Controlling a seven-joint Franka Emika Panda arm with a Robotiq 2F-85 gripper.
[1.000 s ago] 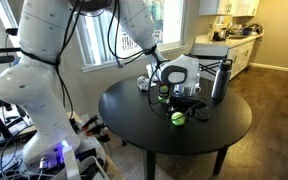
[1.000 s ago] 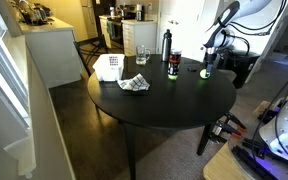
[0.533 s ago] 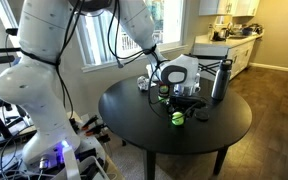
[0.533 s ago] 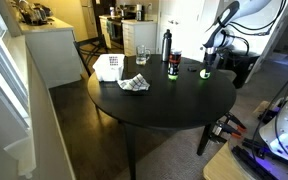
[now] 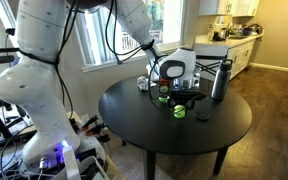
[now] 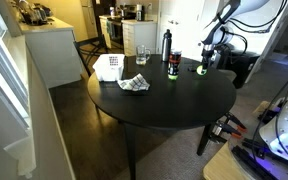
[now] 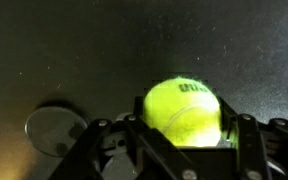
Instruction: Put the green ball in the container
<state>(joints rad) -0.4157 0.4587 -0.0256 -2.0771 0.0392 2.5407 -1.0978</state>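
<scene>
Gripper (image 7: pixel 186 128): the jaws are drawn in on either side of the green ball (image 7: pixel 184 105), with the fingers (image 7: pixel 136 128) against its flanks. It reads as a firm hold, pointing straight down.
Ball's place: low over the black table (image 5: pixel 134 128), just in front of the dark can (image 6: pixel 171 67). Neither exterior view settles whether it is clear of the tabletop.
Container (image 5: pixel 144 83): seemingly the dark can.
Step in hand: by my reading, lifting the ball and carrying it across to the can.
Doing it well: raise first, high enough to pass the can's top, then travel sideways. Hold the squeeze even, since a round ball can squirt out from flat pads.
Approach: centre the ball over the can's mouth and lower it close before letting go, so it drops in rather than bouncing off.
Watch for: the flask (image 5: pixel 220 80) stands well apart on the opposite side and is likely no obstacle. A grey disc (image 7: pixel 54 128) lies on the table beside the hand, and I cannot tell what it is.
</scene>
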